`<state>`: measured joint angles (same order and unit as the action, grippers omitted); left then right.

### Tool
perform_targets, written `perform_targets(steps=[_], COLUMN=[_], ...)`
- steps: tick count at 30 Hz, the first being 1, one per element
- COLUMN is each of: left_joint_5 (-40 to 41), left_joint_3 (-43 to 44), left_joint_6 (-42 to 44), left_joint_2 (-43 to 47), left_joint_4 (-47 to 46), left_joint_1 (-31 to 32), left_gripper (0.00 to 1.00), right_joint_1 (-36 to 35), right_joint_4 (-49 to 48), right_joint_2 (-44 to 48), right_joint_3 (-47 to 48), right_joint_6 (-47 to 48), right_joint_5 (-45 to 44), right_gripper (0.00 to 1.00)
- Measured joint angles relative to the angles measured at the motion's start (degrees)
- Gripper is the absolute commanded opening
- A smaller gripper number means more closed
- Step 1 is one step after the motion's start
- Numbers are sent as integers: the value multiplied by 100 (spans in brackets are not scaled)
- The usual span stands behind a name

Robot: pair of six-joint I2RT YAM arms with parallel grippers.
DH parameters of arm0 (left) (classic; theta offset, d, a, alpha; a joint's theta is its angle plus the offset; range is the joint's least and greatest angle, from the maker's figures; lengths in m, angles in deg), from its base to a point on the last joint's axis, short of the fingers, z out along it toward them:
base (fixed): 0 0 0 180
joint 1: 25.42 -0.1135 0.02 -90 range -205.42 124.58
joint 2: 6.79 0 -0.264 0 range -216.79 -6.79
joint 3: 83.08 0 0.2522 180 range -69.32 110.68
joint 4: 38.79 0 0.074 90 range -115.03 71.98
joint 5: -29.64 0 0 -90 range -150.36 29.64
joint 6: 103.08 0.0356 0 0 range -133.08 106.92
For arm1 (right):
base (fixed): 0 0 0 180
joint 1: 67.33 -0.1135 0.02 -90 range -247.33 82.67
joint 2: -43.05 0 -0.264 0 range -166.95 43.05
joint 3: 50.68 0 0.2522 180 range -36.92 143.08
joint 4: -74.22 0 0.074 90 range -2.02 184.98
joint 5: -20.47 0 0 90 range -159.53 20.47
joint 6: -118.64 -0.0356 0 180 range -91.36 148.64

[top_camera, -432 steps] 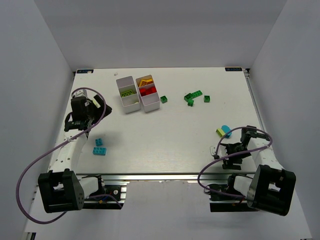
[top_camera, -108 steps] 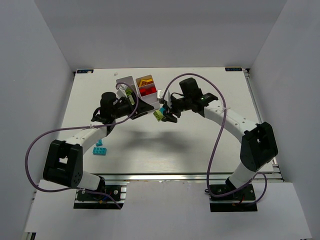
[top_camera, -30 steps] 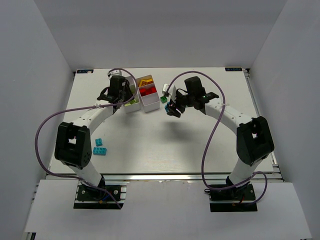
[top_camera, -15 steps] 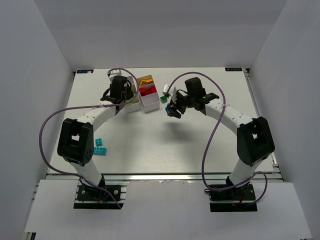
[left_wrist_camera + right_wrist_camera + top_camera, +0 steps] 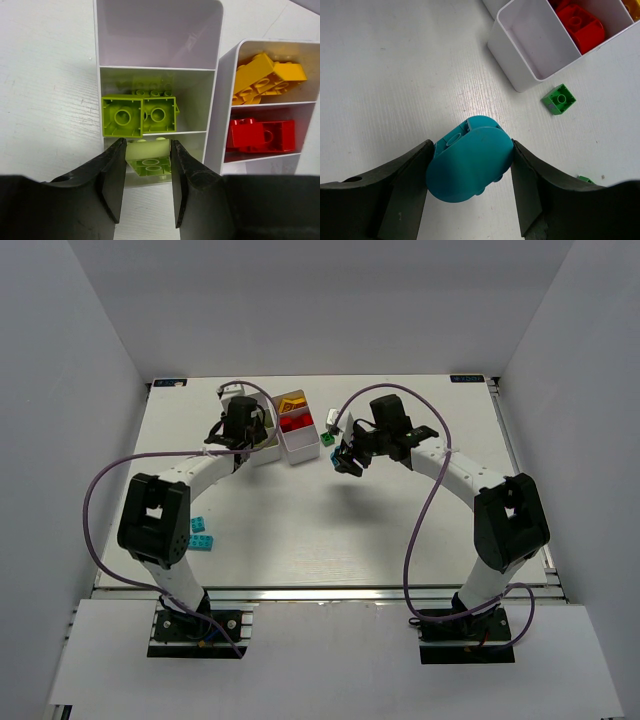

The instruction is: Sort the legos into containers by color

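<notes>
Near the left front of the desk, two cyan bricks lie beside the left arm's elbow, which partly covers them in the top view. The left hand is closed on a lime brick held between both fingers at the near compartment of the left tray. Whether that brick touches the compartment floor cannot be told, because the fingers and the hand body cover its lower part. The middle compartment of this tray holds lime bricks, studs down; more lie behind them, but their count is unclear. In the top view the left hand hides most of this tray. The right tray stands just beside it, with yellow bricks in the far compartment and red bricks in the middle one. In the left wrist view its near compartment is cut off by the hand body. A green brick lies on the desk just beside the right tray's near corner. A second green sliver at the lower edge of the right wrist view is mostly hidden behind a finger. The right hand grips a rounded cyan piece between wide-set fingers, above the desk near the right tray. In the top view the right arm covers the desk beyond it.
</notes>
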<state>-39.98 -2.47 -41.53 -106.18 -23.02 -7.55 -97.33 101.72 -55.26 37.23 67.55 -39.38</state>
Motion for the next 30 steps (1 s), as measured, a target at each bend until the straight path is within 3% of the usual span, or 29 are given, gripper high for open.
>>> perform_targets(steps=[9, 17, 23, 29, 30], left_joint_5=[107, 177, 195, 186, 173], left_joint_3=[0, 2, 2, 2, -4], left_joint_6=[22, 37, 22, -85, -111], left_joint_2=[-197, -221, -219, -28, 63], left_joint_4=[-26, -17, 37, 136, 162], left_joint_1=[2, 20, 63, 103, 103], left_gripper=[32, 54, 64, 66, 71], right_joint_1=[0, 0, 0, 0, 0], right_joint_4=[0, 0, 0, -2, -9], right_joint_2=[0, 0, 0, 0, 0], right_joint_3=[-2, -2, -2, -2, -2], right_joint_6=[0, 0, 0, -20, -22], right_joint_5=[0, 2, 26, 140, 175], right_gripper=[0, 0, 0, 0, 0])
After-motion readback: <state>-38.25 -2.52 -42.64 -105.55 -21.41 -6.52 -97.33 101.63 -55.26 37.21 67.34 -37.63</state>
